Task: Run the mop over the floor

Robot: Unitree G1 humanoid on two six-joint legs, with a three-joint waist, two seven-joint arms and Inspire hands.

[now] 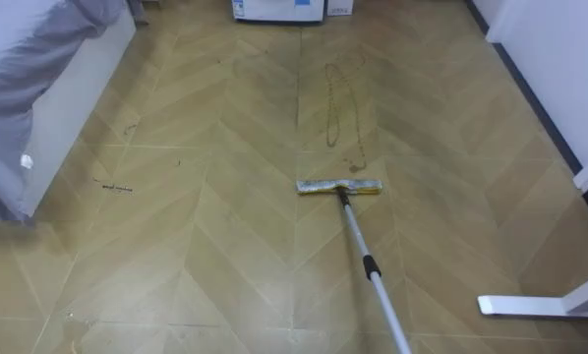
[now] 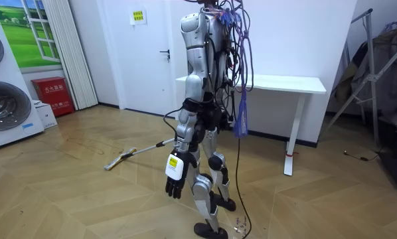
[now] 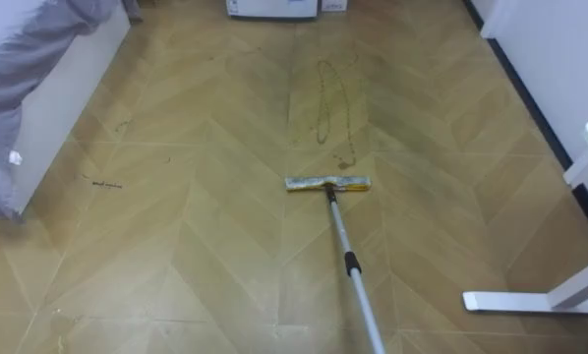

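The robot stands upright on the wooden floor (image 1: 205,246) near a white worktop (image 2: 278,83). Its left hand (image 2: 174,176) hangs by its thigh, fingers relaxed, holding nothing. The mop (image 1: 339,186) rests head-down ahead, its handle slanting up toward the waist.

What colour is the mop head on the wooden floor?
Dull yellow with pale grey patches. The mop head shows best in the left eye view.
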